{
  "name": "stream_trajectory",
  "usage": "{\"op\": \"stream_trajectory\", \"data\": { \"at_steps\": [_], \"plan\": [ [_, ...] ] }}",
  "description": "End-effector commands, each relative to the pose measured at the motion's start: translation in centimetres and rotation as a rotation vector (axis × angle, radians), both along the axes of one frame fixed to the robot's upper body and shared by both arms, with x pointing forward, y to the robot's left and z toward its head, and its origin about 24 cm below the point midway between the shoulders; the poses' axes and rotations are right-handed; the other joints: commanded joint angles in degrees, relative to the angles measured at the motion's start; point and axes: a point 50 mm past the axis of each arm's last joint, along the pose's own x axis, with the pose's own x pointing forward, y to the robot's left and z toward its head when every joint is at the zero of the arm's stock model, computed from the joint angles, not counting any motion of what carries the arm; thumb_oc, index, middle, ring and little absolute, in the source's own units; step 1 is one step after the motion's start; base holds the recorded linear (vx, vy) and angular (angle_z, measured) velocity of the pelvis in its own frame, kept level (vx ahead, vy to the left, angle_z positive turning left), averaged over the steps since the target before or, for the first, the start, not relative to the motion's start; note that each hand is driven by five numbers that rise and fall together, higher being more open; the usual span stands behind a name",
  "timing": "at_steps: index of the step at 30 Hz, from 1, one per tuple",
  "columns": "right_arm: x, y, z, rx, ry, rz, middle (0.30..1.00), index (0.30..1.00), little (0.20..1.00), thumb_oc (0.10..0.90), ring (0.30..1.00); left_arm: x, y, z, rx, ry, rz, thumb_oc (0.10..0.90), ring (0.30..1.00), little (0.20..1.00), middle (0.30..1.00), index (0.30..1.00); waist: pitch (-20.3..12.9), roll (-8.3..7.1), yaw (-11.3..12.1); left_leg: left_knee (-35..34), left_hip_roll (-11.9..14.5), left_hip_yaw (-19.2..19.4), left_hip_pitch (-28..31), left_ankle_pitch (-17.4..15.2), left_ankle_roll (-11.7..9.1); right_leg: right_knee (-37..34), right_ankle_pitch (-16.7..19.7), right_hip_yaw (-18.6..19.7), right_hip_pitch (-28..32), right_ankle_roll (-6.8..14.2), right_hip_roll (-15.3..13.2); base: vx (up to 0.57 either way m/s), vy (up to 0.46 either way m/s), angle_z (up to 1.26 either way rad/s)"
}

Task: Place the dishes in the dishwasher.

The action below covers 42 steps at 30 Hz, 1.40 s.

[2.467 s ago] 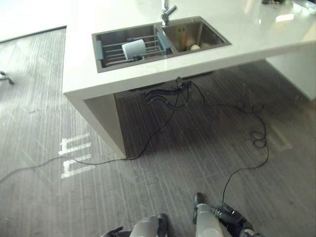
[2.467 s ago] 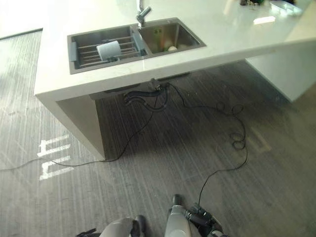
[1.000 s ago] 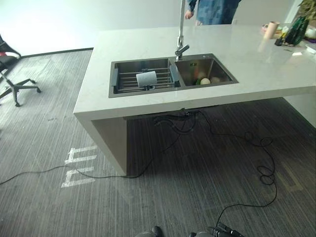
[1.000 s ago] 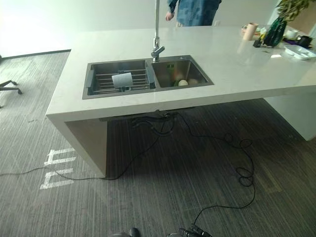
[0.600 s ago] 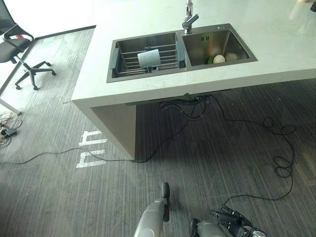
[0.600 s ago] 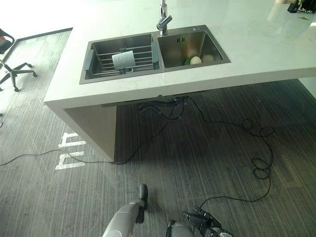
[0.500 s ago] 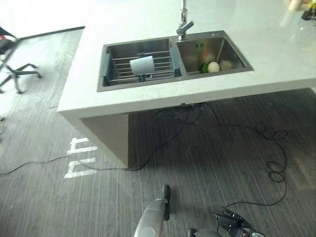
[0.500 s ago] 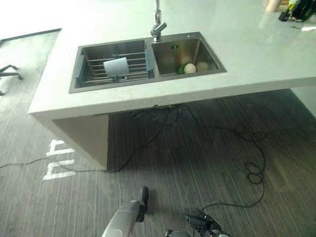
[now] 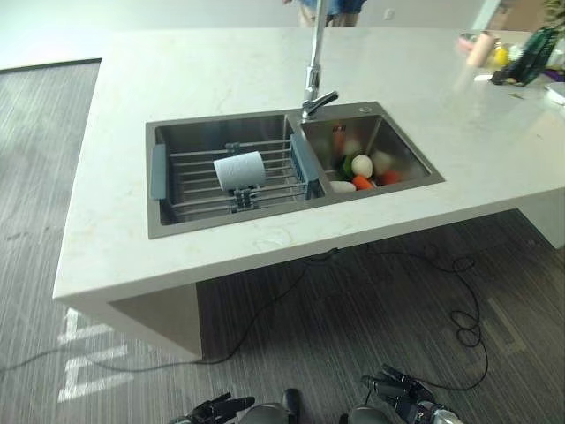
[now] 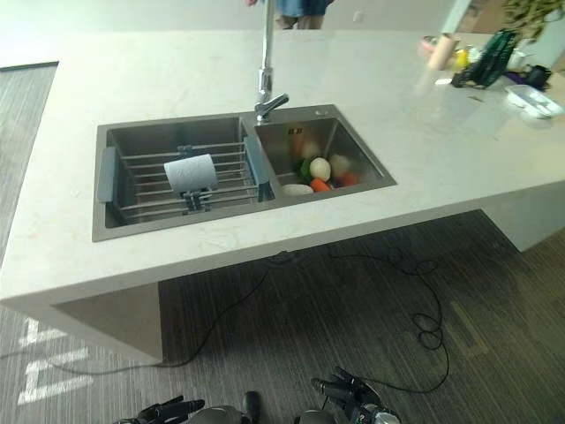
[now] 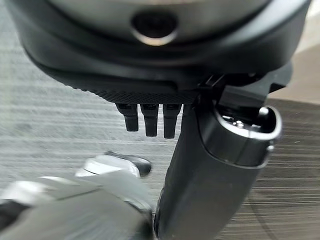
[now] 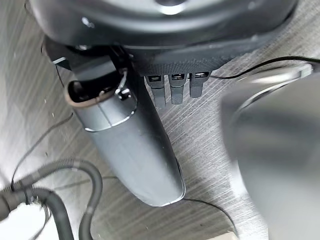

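Observation:
A white cup (image 9: 238, 170) lies on its side on a wire rack (image 9: 199, 181) in the left basin of a steel double sink (image 9: 168, 225). The right basin (image 9: 402, 159) holds several small round items, white, orange, red and green (image 9: 361, 165). Both hands hang low over the floor, well short of the counter. My left hand (image 9: 212, 410) has its fingers spread and holds nothing. My right hand (image 9: 402, 393) is likewise open and empty. In the wrist views the left thumb (image 11: 215, 165) and the right thumb (image 12: 135, 145) stand straight over grey floor.
The sink sits in a pale stone counter (image 9: 115, 247) with an open space beneath it. A tall tap (image 9: 313, 84) rises between the basins. A pink cup (image 9: 479, 49), dark green items (image 9: 530, 55) and a white tray (image 10: 530, 99) stand far right. A person (image 9: 327, 9) is behind the counter.
The camera has shifted, and the counter and sink now look nearer and more head-on. My left hand has come into view at the bottom. The cup lies as before.

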Motion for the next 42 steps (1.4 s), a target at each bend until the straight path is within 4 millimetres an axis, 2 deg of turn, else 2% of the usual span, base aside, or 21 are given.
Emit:
{"op": "stream_trajectory", "data": {
  "at_steps": [1,2,4,5,7,8,11,13,15,17,21,24,26,27,28,29,31,33,36,40,42],
  "plan": [
    [-0.9,-2.3,0.4,-0.063,0.002,-0.043,0.900,0.900,0.900,0.800,0.900,-4.0,-0.3,-0.7,-0.021,0.157,0.015,0.800,0.900,0.900,0.900,0.900,0.4,1.15,-0.4,6.5,1.5,-4.0,-1.8,-11.2,-3.0,-15.4,7.2,-1.7,4.3,0.9,0.1,0.14,-0.215,0.11],
    [-1.2,-2.6,0.4,-0.062,0.008,-0.048,0.900,0.900,0.900,0.800,0.900,-4.3,-0.4,-0.7,-0.020,0.167,0.008,0.800,0.900,0.900,0.900,0.900,0.6,0.71,-0.9,6.5,1.5,-4.3,-0.8,-12.1,-3.4,-19.2,8.6,-1.1,3.3,1.4,-1.2,0.15,-0.231,0.00],
    [-1.4,-2.8,0.4,-0.062,0.012,-0.045,0.900,0.900,0.900,0.800,0.900,-4.5,-0.4,-0.8,-0.022,0.168,0.004,0.800,0.900,0.900,0.900,0.900,0.7,-0.05,-1.4,6.5,1.0,-4.7,0.0,-12.8,-3.7,-19.2,8.4,0.6,0.7,2.0,-2.8,0.14,-0.230,-0.07],
    [-2.0,-2.9,0.3,-0.060,0.020,-0.027,0.900,0.900,0.900,0.800,0.900,-4.5,-0.4,-0.8,-0.023,0.154,0.000,0.800,0.900,0.900,0.900,0.900,0.7,-0.82,-2.1,6.5,0.7,-5.5,1.0,-14.0,-4.3,-19.2,8.2,3.8,-2.4,3.2,-4.2,0.17,-0.289,0.27],
    [-2.5,-2.7,0.1,-0.073,0.042,0.028,0.900,0.900,0.900,0.800,0.900,-4.4,-0.2,-0.7,-0.034,0.124,0.029,0.800,0.900,0.900,0.900,0.900,0.4,-1.18,-2.8,6.5,1.3,-5.8,1.4,-14.6,-5.0,-19.2,7.7,5.4,-2.7,3.9,-3.9,0.20,-0.349,0.49],
    [-2.8,-2.5,0.0,-0.085,0.061,0.084,0.900,0.900,0.900,0.800,0.900,-4.3,-0.3,-0.7,-0.054,0.108,0.065,0.800,0.900,0.900,0.900,0.900,0.1,-1.57,-2.7,6.5,1.7,-5.4,1.3,-14.5,-5.6,-19.2,7.0,5.0,-2.2,3.9,-3.9,0.17,-0.353,0.37],
    [-2.9,-2.1,-0.1,-0.104,0.061,0.148,0.900,0.900,0.900,0.800,0.900,-3.8,-0.6,-0.6,-0.092,0.095,0.118,0.800,0.900,0.900,0.900,0.900,-0.8,-2.40,-1.7,6.5,3.7,-4.8,0.2,-13.5,-7.5,-19.2,4.4,4.2,0.7,3.5,-3.1,0.11,-0.313,0.39],
    [-1.6,-2.0,0.3,-0.093,0.012,0.133,0.900,0.900,0.900,0.800,0.900,-3.9,-1.0,-0.7,-0.096,0.108,0.011,0.800,0.900,0.900,0.900,0.900,-1.5,-2.78,-0.8,6.5,6.0,-4.8,-1.4,-11.9,-9.3,-19.2,2.2,3.2,2.3,2.6,-1.8,0.11,-0.364,0.41],
    [-0.8,-2.2,0.6,-0.092,-0.009,0.127,0.900,0.900,0.900,0.800,0.900,-3.7,-1.2,-0.8,-0.076,0.105,-0.053,0.800,0.900,0.900,0.900,0.900,-1.5,-2.73,-0.8,6.5,7.0,-5.0,-2.3,-11.0,-9.9,-19.2,1.7,3.2,2.4,2.0,-1.2,0.01,-0.213,0.40],
    [0.3,-2.5,1.1,-0.090,-0.037,0.134,0.900,0.900,0.900,0.800,0.900,-2.8,-1.6,-0.8,-0.057,0.066,-0.076,0.800,0.900,0.900,0.900,0.900,-0.8,-2.62,-0.6,6.5,8.5,-5.2,-3.4,-9.2,-10.4,-19.2,1.0,3.0,2.1,0.5,-0.4,-0.07,-0.229,0.26],
    [-0.6,-2.6,0.7,-0.093,0.013,0.118,0.900,0.900,0.900,0.800,0.900,-2.2,-1.7,-0.7,-0.068,0.020,-0.002,0.800,0.900,0.900,0.900,0.900,0.1,-2.83,-0.3,6.5,8.1,-4.5,-1.2,-8.0,-10.7,-19.2,0.6,2.6,3.5,-0.5,-0.5,0.05,-0.162,0.03],
    [-1.9,-3.3,0.4,-0.119,0.073,0.099,0.900,0.900,0.900,0.800,0.900,-2.4,-2.1,-0.8,-0.080,0.020,0.008,0.800,0.900,0.900,0.900,0.900,0.9,-3.96,0.9,6.5,5.8,-2.5,-0.7,-5.9,-10.5,-19.2,0.2,2.5,4.8,-0.9,-2.4,0.08,-0.119,0.27],
    [-2.4,-3.6,0.4,-0.131,0.089,0.072,0.900,0.900,0.900,0.800,0.900,-2.5,-2.2,-0.8,-0.073,0.019,-0.014,0.800,0.900,0.900,0.900,0.900,1.5,-3.22,1.5,6.5,5.8,-1.3,-2.3,-5.7,-10.7,-19.2,-0.3,1.3,5.5,-0.8,-2.5,0.05,0.031,0.41],
    [-2.4,-3.8,0.4,-0.132,0.088,0.052,0.900,0.900,0.900,0.800,0.900,-2.9,-2.2,-0.9,-0.081,0.038,-0.040,0.800,0.900,0.900,0.900,0.900,1.6,-1.97,1.7,6.5,6.5,-1.0,-3.9,-5.6,-11.1,-19.2,-0.7,0.1,5.7,-0.6,-2.0,0.03,0.076,0.33],
    [-2.4,-3.8,0.4,-0.132,0.088,0.052,0.900,0.900,0.900,0.800,0.900,-2.9,-2.2,-0.9,-0.081,0.039,-0.041,0.800,0.900,0.900,0.900,0.900,1.5,-1.93,1.6,6.5,6.5,-1.1,-4.0,-5.6,-11.1,-19.2,-0.6,0.0,5.6,-0.6,-2.0,0.06,0.117,0.46],
    [-2.4,-4.0,0.5,-0.134,0.083,0.037,0.900,0.900,0.900,0.800,0.900,-3.5,-2.3,-1.0,-0.087,0.062,-0.058,0.800,0.900,0.900,0.900,0.900,1.6,-0.73,1.9,6.5,7.0,-1.7,-5.9,-4.9,-11.7,-19.2,-0.9,-0.7,6.0,-0.4,-1.5,0.07,0.106,0.52],
    [-2.2,-4.2,0.6,-0.129,0.068,0.015,0.900,0.900,0.900,0.800,0.900,-4.2,-2.3,-1.1,-0.092,0.091,-0.051,0.800,0.900,0.900,0.900,0.900,1.2,-0.11,1.9,6.5,7.6,-2.7,-6.6,-4.8,-11.9,-19.2,-1.0,-1.5,6.0,-0.3,-1.6,0.10,0.127,0.47],
    [-1.9,-4.1,0.7,-0.113,0.048,0.001,0.900,0.900,0.900,0.800,0.900,-4.8,-2.2,-1.1,-0.100,0.108,-0.033,0.800,0.900,0.900,0.900,0.900,0.3,0.19,1.9,6.5,6.6,-4.7,-6.4,-6.1,-11.3,-19.2,-1.0,-1.7,5.9,-0.1,-1.6,0.13,0.183,0.15],
    [-1.6,-3.4,0.7,-0.110,0.016,0.092,0.900,0.900,0.900,0.800,0.900,-4.9,-1.4,-1.0,-0.073,0.105,-0.061,0.800,0.900,0.900,0.900,0.900,-1.1,0.21,1.3,6.5,5.6,-5.1,-5.2,-7.7,-10.6,-19.2,-0.9,-2.3,6.5,0.5,-2.4,0.15,0.224,-0.09],
    [-1.7,-2.6,0.4,-0.095,0.020,0.055,0.900,0.900,0.900,0.800,0.900,-4.6,-0.7,-0.8,-0.040,0.109,-0.116,0.800,0.900,0.900,0.900,0.900,-1.1,0.26,0.9,6.5,5.1,-4.6,-3.5,-8.8,-8.8,-19.2,-0.3,-2.1,8.5,0.5,-2.5,0.12,0.171,-0.17],
    [-1.6,-2.5,0.4,-0.084,0.000,0.021,0.900,0.900,0.900,0.800,0.900,-4.3,-0.6,-0.8,-0.037,0.113,-0.121,0.800,0.900,0.900,0.900,0.900,-0.5,1.30,-0.2,6.5,5.8,-3.3,-2.1,-9.4,-7.3,-19.2,1.0,-3.5,10.6,0.3,-1.3,0.15,0.236,-0.16]
  ]
}}
